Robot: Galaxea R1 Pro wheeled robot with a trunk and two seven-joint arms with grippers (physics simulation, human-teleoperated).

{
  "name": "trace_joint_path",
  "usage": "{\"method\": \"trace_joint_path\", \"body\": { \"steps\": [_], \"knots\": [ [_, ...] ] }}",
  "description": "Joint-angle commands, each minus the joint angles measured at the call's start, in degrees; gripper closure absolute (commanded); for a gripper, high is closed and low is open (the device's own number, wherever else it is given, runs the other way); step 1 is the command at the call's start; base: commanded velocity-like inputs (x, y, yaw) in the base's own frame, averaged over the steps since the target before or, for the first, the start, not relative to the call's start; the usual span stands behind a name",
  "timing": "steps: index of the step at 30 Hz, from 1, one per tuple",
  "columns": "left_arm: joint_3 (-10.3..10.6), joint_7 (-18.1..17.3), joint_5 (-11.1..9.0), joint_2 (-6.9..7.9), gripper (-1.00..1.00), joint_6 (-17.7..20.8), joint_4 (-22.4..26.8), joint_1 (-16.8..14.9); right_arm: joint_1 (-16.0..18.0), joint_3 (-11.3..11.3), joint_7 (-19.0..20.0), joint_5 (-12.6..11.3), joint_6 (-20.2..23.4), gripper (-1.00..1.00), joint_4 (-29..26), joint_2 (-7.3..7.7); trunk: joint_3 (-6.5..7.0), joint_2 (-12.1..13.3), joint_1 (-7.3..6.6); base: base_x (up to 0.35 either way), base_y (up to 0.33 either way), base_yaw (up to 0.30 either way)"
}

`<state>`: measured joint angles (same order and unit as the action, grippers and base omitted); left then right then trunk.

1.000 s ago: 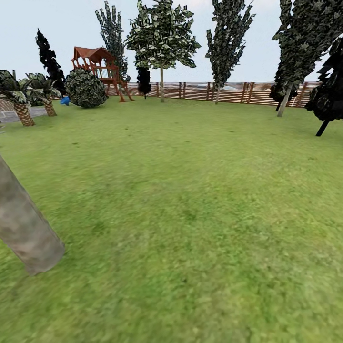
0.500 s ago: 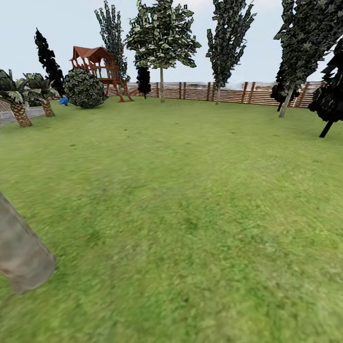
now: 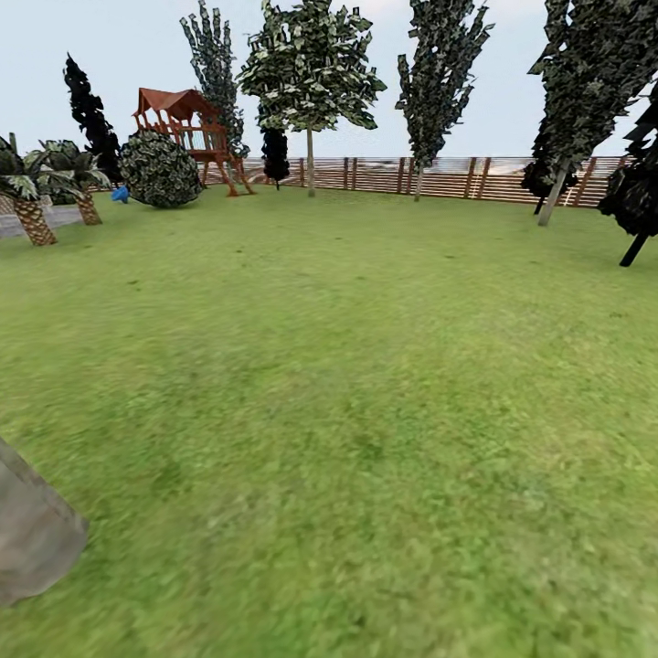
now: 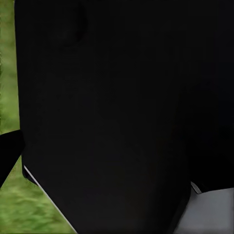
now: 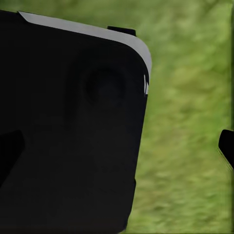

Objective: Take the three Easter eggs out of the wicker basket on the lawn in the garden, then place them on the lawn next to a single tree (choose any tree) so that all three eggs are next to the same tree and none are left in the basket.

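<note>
Sliding toward the lower left corner, the near trunk (image 3: 32, 539) is leaving view as the camera moves forward over the lawn (image 3: 366, 384). Robot is searching for basket and eggs; both grippers are open.

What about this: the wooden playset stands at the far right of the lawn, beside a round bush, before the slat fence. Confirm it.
Not quite. The head view shows the wooden playset at the far left of the lawn, not the right. It does stand beside the round bush, before the slat fence.
</note>
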<state>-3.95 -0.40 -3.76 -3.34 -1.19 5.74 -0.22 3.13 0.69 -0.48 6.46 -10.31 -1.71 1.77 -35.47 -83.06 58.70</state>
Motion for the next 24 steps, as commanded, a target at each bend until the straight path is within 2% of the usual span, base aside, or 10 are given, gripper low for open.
{"method": "trace_joint_path", "body": {
  "steps": [1,24],
  "knots": [
    [-0.4,0.0,-0.4,-0.01,-1.0,-0.1,0.0,0.0,0.0,0.0,0.0,0.5,-0.1,-1.0,0.0,0.04,-0.05,0.0,0.03,0.339,0.0,0.0],
    [-0.4,0.0,-0.4,-0.05,-1.0,-0.1,0.0,0.0,0.0,0.0,0.0,0.5,-0.1,-1.0,0.0,0.04,-0.05,0.0,0.03,0.339,0.0,0.0]
  ]
}}
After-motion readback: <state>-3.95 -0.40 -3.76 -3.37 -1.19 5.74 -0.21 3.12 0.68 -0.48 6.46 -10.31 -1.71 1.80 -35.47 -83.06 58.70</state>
